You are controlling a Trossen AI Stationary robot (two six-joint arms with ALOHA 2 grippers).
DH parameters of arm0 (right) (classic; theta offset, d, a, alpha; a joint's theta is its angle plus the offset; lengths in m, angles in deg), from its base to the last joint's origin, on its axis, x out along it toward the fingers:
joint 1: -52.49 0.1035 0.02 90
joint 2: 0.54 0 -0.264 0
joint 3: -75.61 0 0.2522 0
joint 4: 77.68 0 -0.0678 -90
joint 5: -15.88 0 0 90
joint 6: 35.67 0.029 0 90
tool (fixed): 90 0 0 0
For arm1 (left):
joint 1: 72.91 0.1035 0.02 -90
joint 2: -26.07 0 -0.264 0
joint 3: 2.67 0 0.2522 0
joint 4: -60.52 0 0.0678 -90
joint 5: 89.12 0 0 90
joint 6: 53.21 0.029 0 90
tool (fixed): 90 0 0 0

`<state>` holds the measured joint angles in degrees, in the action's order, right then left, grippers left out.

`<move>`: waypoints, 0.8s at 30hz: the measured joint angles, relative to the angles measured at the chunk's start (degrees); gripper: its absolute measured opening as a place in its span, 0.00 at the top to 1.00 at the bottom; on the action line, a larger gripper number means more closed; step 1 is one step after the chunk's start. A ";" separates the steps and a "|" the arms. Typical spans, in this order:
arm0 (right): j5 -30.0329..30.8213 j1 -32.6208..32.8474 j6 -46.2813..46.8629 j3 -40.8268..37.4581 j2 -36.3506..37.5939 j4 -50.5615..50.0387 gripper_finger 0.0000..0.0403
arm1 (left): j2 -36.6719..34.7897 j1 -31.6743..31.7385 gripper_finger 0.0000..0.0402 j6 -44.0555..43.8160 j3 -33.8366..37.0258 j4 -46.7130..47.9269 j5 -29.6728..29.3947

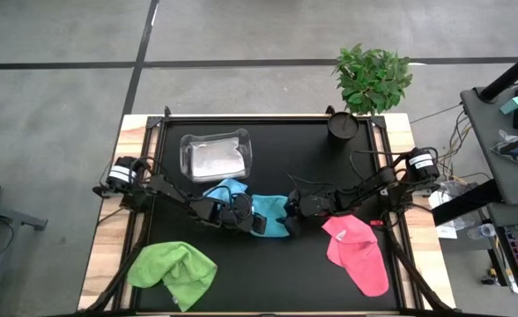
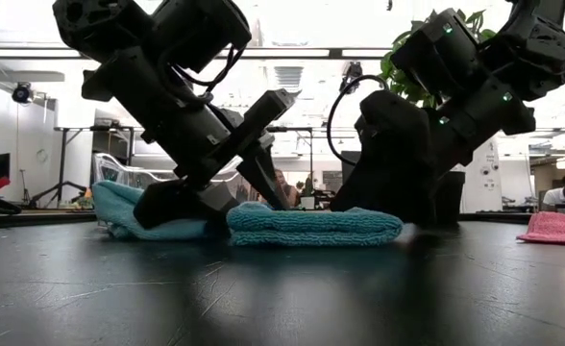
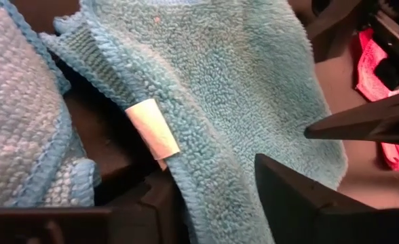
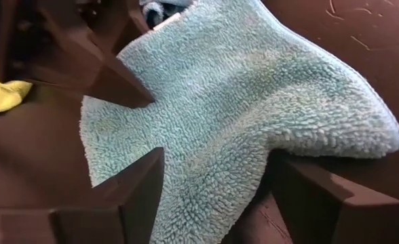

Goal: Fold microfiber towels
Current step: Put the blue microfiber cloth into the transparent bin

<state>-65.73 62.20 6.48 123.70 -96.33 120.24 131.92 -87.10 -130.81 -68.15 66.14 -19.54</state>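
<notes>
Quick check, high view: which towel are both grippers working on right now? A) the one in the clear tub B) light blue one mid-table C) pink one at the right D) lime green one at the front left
B: the left gripper and right gripper both meet at the light blue towel mid-table; the lime green towel and pink towel lie apart, untouched.

From overhead I can see where my left gripper [image 1: 241, 214] and right gripper [image 1: 296, 210] meet the teal towel [image 1: 270, 214]; both arms cover its ends. The second blue towel [image 1: 225, 188] is half under the left arm. The pale cloth in the clear tub [image 1: 215, 155] is too small to make out. The pink towel [image 2: 558, 227] runs off the low view's edge.
</notes>
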 joint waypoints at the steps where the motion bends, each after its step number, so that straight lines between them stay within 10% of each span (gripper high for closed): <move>1: 0.12 0.00 0.11 0.01 0.00 0.27 0.42 | 0.00 0.00 0.65 0.02 0.00 0.06 -0.04; 15: 0.61 0.00 0.08 0.02 0.02 0.43 0.93 | 0.04 0.00 0.96 1.27 0.04 -0.29 -1.16; 24: 0.61 1.21 -2.15 0.02 5.32 -0.47 0.96 | -3.00 -0.40 0.98 3.43 0.02 -0.41 -0.12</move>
<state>-65.12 63.41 4.34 123.72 -91.01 119.77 128.91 -87.50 -127.38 -68.13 65.72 -19.66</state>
